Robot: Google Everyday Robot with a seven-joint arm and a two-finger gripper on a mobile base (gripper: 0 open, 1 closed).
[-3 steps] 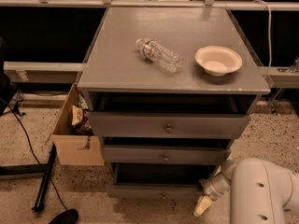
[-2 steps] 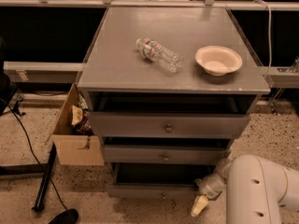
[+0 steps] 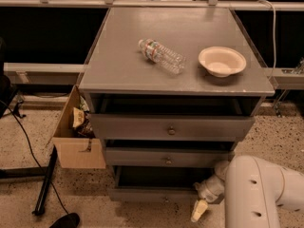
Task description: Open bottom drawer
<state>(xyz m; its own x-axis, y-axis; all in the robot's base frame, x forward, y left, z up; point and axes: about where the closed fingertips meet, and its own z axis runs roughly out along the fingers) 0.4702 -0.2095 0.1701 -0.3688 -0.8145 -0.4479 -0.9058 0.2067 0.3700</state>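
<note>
Camera view shows the grey cabinet (image 3: 123, 75) with three drawers. The bottom drawer (image 3: 142, 194) is the lowest front of the cabinet, with a dark gap above it. My gripper (image 3: 199, 210) hangs low at the cabinet's front right corner, just beside the right end of that drawer; whether it is spread or closed I cannot tell. On the cabinet top are a plastic bottle (image 3: 161, 56), lying, and a bowl (image 3: 222, 61). A cardboard box (image 3: 78, 151) stands at the cabinet's left side.
</note>
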